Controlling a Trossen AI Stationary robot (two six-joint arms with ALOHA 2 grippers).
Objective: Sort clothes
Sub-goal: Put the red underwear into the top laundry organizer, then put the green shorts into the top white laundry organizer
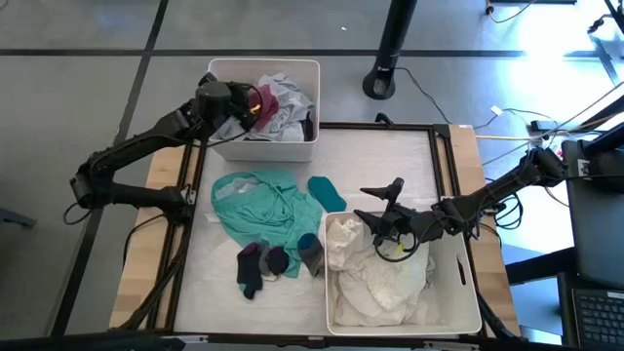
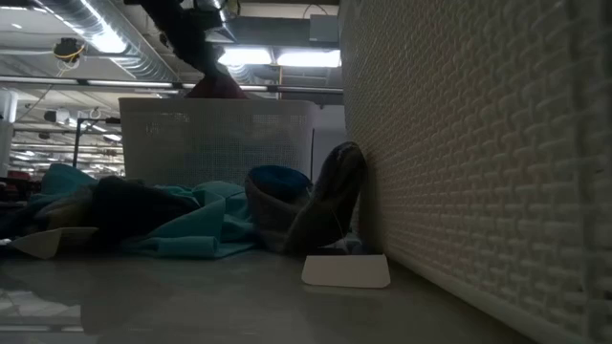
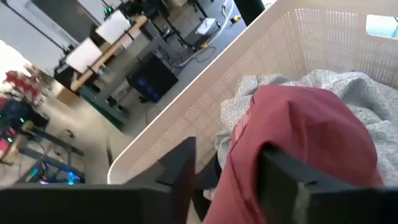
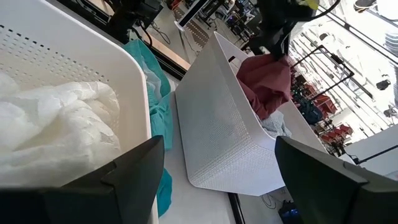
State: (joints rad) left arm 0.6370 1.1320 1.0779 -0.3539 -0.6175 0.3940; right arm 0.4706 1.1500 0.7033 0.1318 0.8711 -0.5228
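My left gripper (image 1: pixel 244 102) is over the far white bin (image 1: pixel 292 148), opening around a dark red garment (image 1: pixel 263 103), which also shows in the left wrist view (image 3: pixel 298 124). Grey-white patterned clothes (image 1: pixel 290 109) lie in that bin. My right gripper (image 1: pixel 376 205) hangs open and empty over the far left corner of the near white bin (image 1: pixel 458 317), which holds white clothes (image 1: pixel 375 278). A teal garment (image 1: pixel 265 203), a teal sock (image 1: pixel 327 191) and small dark socks (image 1: pixel 261 263) lie on the table between the bins. My left gripper is letting go of a bunched fold of the red garment (image 3: pixel 245 155) between its two fingers (image 3: pixel 180 177); how many layers, I cannot tell. The fingers come slanting down from above. The garment hangs below them (image 4: pixel 267 71), its lower part inside the bin on the patterned clothes (image 3: pixel 348 87).
The table's raised dark frame (image 1: pixel 444 156) runs around the work area. In the low view a grey sock (image 2: pixel 330 196) leans beside the near bin's wall (image 2: pixel 478 143), with a small white card (image 2: pixel 346 270) lying in front. A stand's black base (image 1: pixel 388 80) is beyond the table.
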